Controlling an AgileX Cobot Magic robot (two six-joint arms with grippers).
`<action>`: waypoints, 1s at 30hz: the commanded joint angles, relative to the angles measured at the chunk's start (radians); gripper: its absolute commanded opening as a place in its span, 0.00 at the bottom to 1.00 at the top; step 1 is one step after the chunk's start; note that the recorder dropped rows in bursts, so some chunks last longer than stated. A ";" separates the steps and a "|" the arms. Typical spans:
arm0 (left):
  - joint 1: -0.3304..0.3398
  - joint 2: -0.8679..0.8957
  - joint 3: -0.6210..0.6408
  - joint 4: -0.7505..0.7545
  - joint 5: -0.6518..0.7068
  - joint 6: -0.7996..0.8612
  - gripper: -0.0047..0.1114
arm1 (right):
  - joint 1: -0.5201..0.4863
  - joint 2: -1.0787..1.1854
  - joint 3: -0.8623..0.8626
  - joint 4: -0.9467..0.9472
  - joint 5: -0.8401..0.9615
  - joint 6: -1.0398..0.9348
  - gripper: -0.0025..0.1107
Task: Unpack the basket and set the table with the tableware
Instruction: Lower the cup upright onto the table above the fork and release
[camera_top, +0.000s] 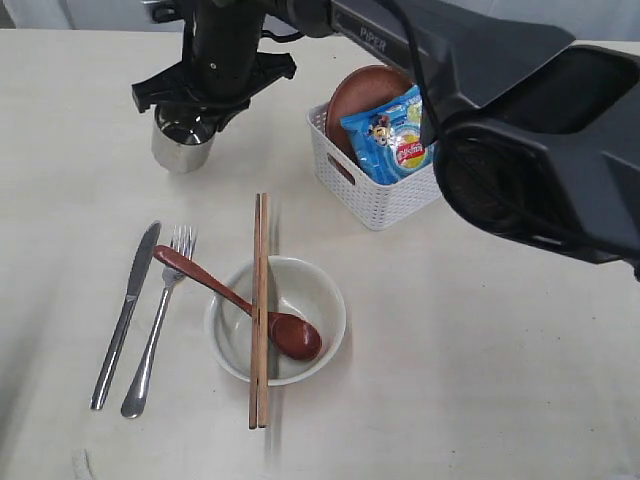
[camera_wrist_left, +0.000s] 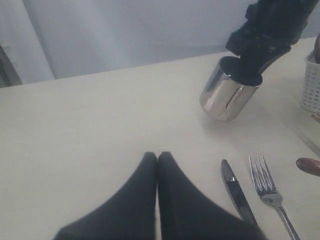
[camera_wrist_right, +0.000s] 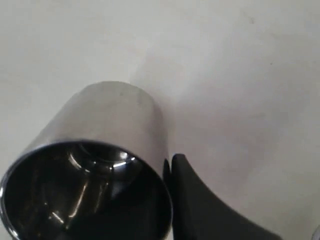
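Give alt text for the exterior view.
The right arm pinches a steel cup by its rim. Nearby: knife, fork, and a white bowl bearing chopsticks and wooden spoon; a basket holds a plate and chips packet.

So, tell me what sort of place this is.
Likely a robotics lab mocked up for dining: a black robot arm over a plain cream table, a laid-out knife, fork and bowl, and the right claw holding a steel cup by its rim.

Ext overhead; both wrists see cup (camera_wrist_left: 227, 97)
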 joint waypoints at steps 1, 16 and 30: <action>0.002 -0.003 0.002 -0.001 -0.006 0.000 0.04 | -0.004 0.052 -0.070 -0.019 0.038 0.019 0.02; 0.002 -0.003 0.002 -0.001 -0.006 0.000 0.04 | 0.046 0.057 -0.074 -0.132 0.088 -0.036 0.02; 0.002 -0.003 0.002 -0.001 -0.006 0.000 0.04 | 0.044 0.057 -0.074 -0.090 0.088 -0.099 0.32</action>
